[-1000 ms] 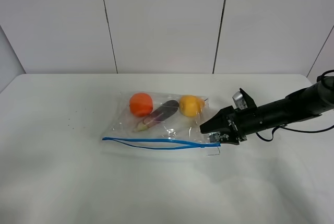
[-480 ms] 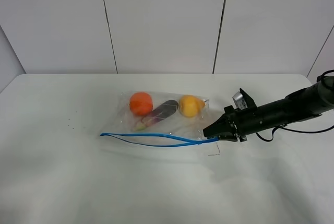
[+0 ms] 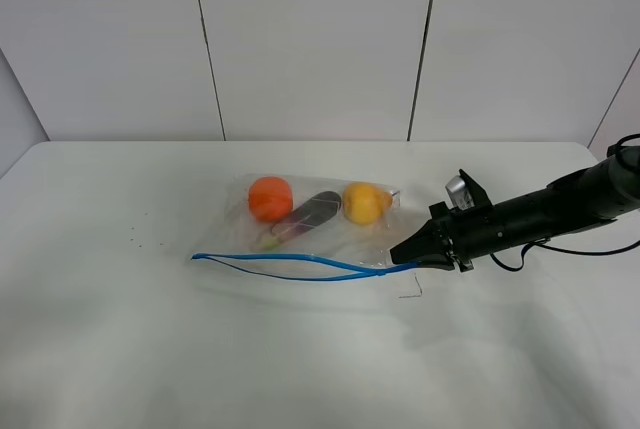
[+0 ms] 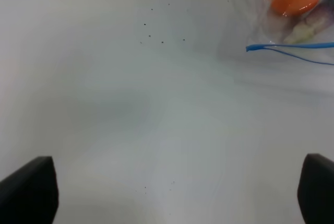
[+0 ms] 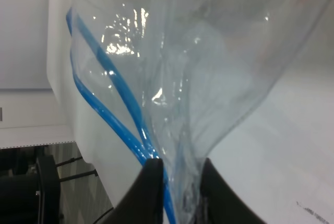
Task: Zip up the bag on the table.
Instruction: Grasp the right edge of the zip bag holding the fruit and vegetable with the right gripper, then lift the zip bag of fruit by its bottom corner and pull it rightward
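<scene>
Your right hand (image 3: pixel 398 254) is clamped narrow on the bag (image 3: pixel 320 239), at its right corner where the blue zipper strip (image 3: pixel 300 267) ends. The right wrist view shows both fingers (image 5: pixel 154 182) pinching crinkled clear plastic and the blue strip (image 5: pixel 104 93) between them. That corner is lifted slightly off the desk (image 3: pixel 150 349).

Your left hand (image 4: pixel 172 192) is spread wide with nothing between its dark fingertips. It hangs over bare desk (image 4: pixel 130 104), well apart from the bag (image 4: pixel 292 20). It's not in the exterior high view.

The bag lies flat near the desk's middle, with its zipper edge toward the front. The two blue tracks are split along the left part and merge toward your right hand. Inside the bag, in a row at the back, are an orange toy (image 3: pixel 270 198), a purple toy (image 3: pixel 312 211) and a yellow toy (image 3: pixel 364 202).

The desk is plain white with rounded back corners. There are a few dark specks (image 4: pixel 156 36) on it left of the bag and a thin grey mark (image 3: pixel 410 294) just in front of your right hand. The wall (image 3: pixel 310 39) behind is made of white panels with dark vertical seams. A black cable (image 3: pixel 590 244) trails along the right arm.
</scene>
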Tool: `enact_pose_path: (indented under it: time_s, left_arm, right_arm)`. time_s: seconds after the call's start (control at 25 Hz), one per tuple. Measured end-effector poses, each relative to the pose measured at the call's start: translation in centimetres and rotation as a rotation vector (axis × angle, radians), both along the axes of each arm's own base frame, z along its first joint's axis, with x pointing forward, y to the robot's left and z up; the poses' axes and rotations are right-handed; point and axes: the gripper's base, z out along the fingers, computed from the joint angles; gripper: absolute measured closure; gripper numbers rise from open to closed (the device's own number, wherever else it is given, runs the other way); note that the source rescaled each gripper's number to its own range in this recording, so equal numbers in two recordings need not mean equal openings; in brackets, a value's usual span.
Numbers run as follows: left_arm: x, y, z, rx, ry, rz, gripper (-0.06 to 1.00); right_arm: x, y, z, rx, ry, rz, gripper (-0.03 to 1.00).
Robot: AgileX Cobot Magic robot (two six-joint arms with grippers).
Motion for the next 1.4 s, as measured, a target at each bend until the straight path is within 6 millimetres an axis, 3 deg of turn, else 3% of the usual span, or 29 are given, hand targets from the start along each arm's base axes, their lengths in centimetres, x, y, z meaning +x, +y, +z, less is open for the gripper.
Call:
enact_pose_path:
  time_s: [0.2,1.4]
  left_arm:
    - [0.0,0.0,0.0,0.0,0.0,0.0,-0.06]
    - [0.54,0.0,0.01,0.0,0.035,0.0,-0.06]
  right_arm:
    - [0.0,0.0,0.0,0.0,0.0,0.0,0.96]
    - [-0.15,0.0,0.0,-0.001,-0.008,0.023,0.97]
